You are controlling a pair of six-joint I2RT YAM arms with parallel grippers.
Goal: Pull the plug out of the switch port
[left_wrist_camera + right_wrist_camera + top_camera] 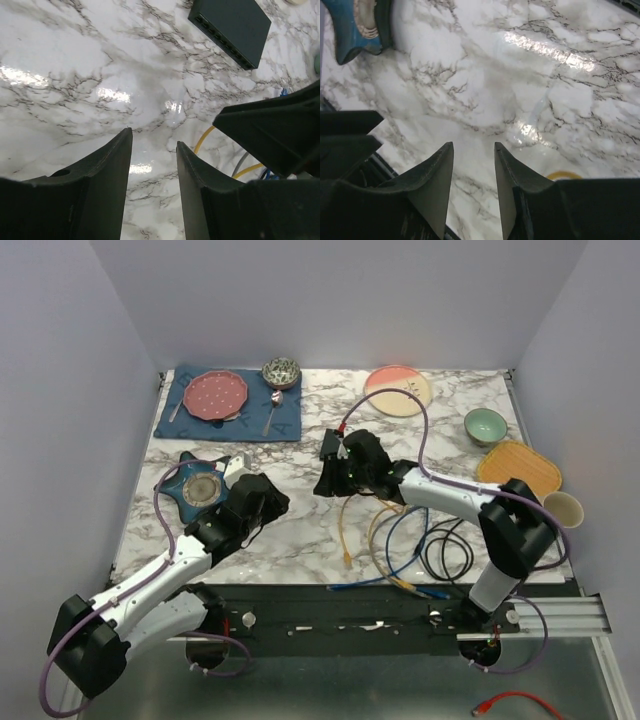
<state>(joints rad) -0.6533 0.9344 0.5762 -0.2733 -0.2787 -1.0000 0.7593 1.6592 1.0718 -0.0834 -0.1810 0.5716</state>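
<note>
Left fingers (100, 185) stand at a medium gap with nothing between them, low over the marble bench (60, 60). Right fingers (430, 185) show the same narrow, empty gap. From the left wrist, the switch (235, 25) lies flat at 1 o'clock with its socket row facing 7 o'clock. I see no plug in the sockets that show, and a yellow cable (204, 139) lies loose at 4 o'clock. If 1 plug sits hidden, I would pin the box with 1 arm, pinch the plug body rather than the cable, and draw straight out along the socket. No brand or label is readable.
</note>
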